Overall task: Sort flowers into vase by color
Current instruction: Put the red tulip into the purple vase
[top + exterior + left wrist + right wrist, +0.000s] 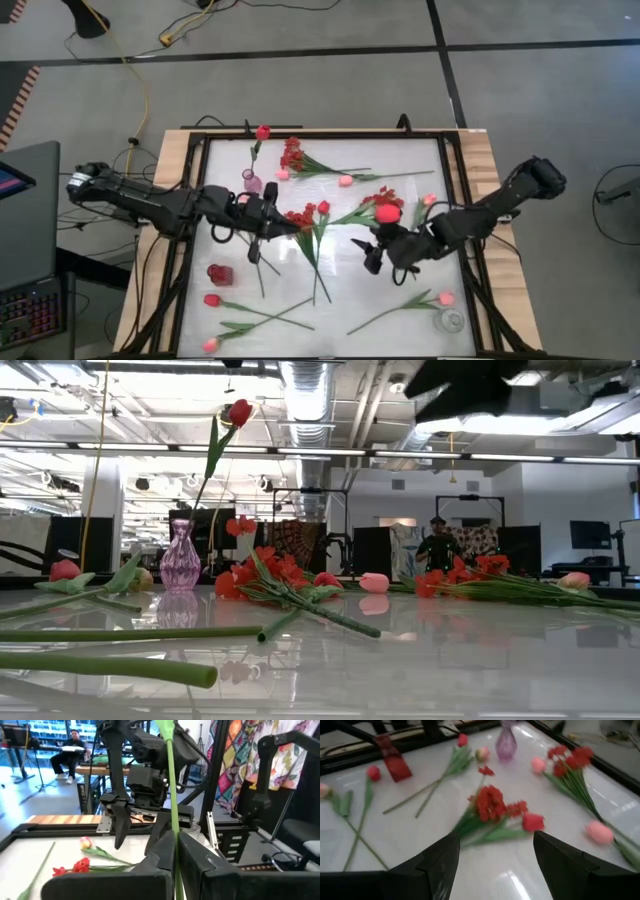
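**Left arm holds a stem clear of the table; right arm waits open over the pile**

Your left gripper [262, 222] is clamped fully shut on a green stem [171, 795], which runs straight up between its fingers in the left wrist view. You can see that flower's head in the high view, and its colour is red. Your right gripper [378, 252] hangs near mid-table with its fingers [440, 865] spread wide and nothing between them.

The purple vase [251, 181] stands at the back left with 1 red tulip [263, 132] already in it. A red vase [219, 274] sits front left and a clear vase [452, 321] front right. The remaining flowers lie loose: a red spray [293, 155] beside the purple vase, a red cluster [490, 802] just ahead of the right gripper, pink tulips [345, 181] scattered about.

Watch 3 risks:
- The held stem is long and thin; pinched at one point, it may swing and miss a narrow neck.
- The purple vase looks light, and a sideways nudge from stem or finger could topple it.
- The arms sit close at mid-table, so moving both together invites a collision.
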